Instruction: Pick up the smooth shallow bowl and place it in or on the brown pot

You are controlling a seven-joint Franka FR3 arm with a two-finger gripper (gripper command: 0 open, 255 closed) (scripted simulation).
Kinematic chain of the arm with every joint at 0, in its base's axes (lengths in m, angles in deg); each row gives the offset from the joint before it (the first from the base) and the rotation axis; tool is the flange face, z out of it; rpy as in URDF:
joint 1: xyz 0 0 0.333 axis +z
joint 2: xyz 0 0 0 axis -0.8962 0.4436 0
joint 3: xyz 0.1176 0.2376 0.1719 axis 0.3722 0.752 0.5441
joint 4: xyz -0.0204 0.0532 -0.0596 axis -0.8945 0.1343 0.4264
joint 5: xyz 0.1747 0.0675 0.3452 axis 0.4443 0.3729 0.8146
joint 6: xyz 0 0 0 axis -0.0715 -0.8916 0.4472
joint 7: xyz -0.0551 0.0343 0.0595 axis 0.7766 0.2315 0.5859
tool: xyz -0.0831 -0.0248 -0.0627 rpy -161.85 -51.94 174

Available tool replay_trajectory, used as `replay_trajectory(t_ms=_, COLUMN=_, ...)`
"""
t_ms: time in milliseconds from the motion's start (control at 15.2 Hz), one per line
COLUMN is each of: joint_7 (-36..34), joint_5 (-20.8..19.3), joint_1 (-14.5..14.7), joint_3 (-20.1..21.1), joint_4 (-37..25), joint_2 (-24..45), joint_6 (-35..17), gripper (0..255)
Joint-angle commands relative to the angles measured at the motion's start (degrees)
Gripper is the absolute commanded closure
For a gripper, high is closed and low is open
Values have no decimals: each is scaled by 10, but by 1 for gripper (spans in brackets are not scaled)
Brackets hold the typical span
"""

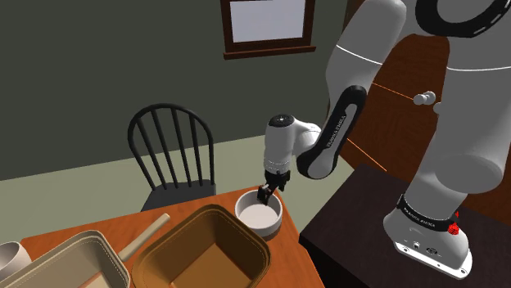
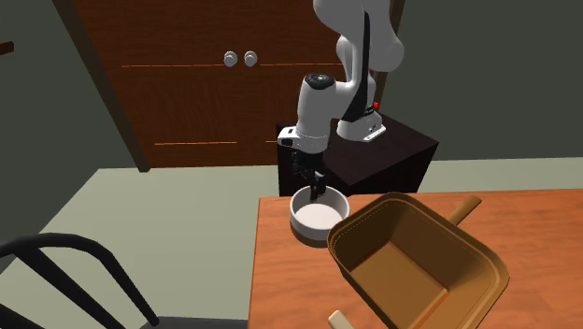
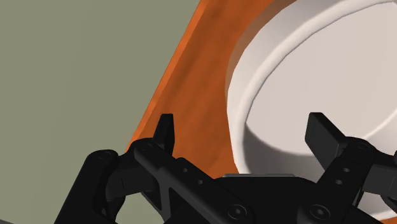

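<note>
While the gripper (image 3: 245, 130) hangs wide open, it straddles the wall of the white bowl (image 1: 259, 217).
The wrist view makes that gap plain, though contact is hard to judge. Both exterior views place the bowl at the tabletop (image 2: 280, 276) corner, just beside the brown pot (image 2: 360, 257), which is cut off below.

White Franka arm (image 1: 370, 74) w/ rounded glossy links, dark joints; black-edged grey strip w/ dark lettering on forearm (image 1: 337, 129). Black band + red mark above white base flange (image 1: 434, 245). All-black gripper (image 1: 269, 195), angular fingers (image 3: 165, 132), round screw heads on body
</note>
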Motion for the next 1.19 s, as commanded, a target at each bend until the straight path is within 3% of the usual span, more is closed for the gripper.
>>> replay_trajectory(t_ms=0, joint_7=-24, joint_5=-31, joint_1=15, joint_3=-21, joint_4=-9, joint_2=25, joint_6=-16, gripper=0)
replay_trajectory(t_ms=528, joint_7=-23, joint_5=-30, joint_1=16, joint_3=-22, joint_4=-8, joint_2=25, joint_6=-16, gripper=0)
replay_trajectory(t_ms=594, joint_7=-23, joint_5=-30, joint_1=16, joint_3=-22, joint_4=-8, joint_2=25, joint_6=-16, gripper=255)
replay_trajectory(t_ms=1122, joint_7=-24, joint_5=-30, joint_1=17, joint_3=-22, joint_4=-9, joint_2=25, joint_6=-16, gripper=255)
